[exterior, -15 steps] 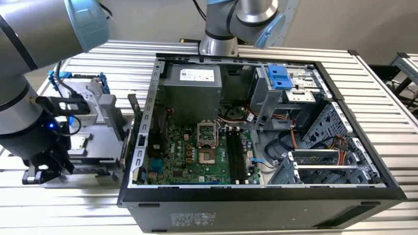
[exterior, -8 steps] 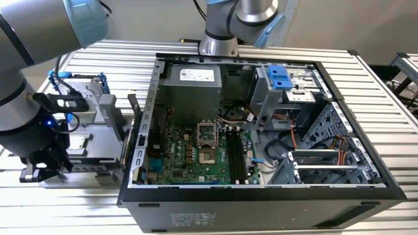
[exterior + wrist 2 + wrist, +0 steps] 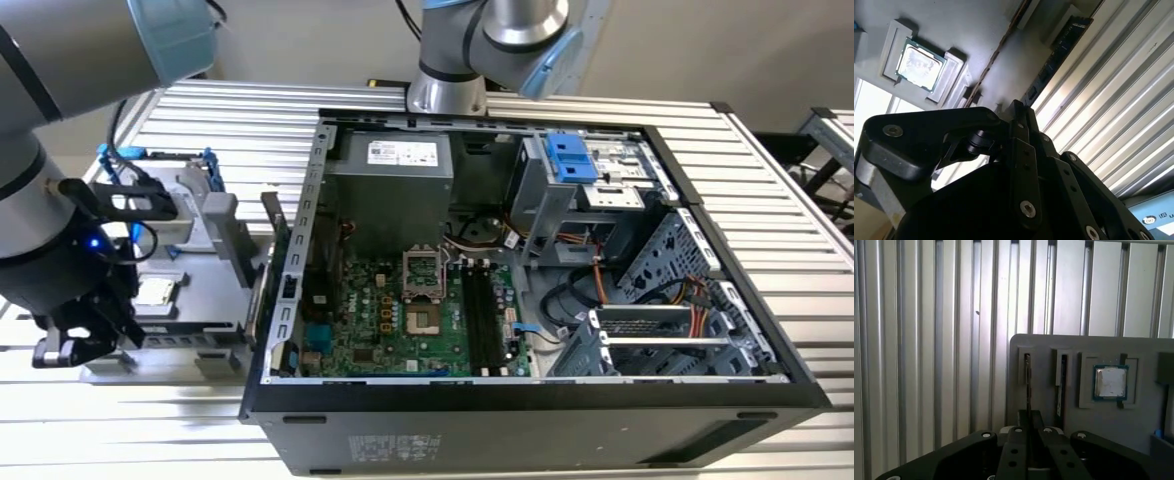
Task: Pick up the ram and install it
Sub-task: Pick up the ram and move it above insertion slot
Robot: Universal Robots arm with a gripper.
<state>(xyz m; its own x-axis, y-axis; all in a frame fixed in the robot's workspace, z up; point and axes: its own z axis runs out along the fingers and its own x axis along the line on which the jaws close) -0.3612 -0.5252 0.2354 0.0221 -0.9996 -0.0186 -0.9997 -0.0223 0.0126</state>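
Standing on edge in a slot of the grey tray, the ram is pinched by the end effector, drawn almost shut on it; a second stick and a square chip sit beside it

— Where's the ram?
— Upright on its long edge in a narrow slot of the grey tray, seen edge-on as a thin dark line.
— Alone?
— No. A second dark stick stands in the slot just beside it.
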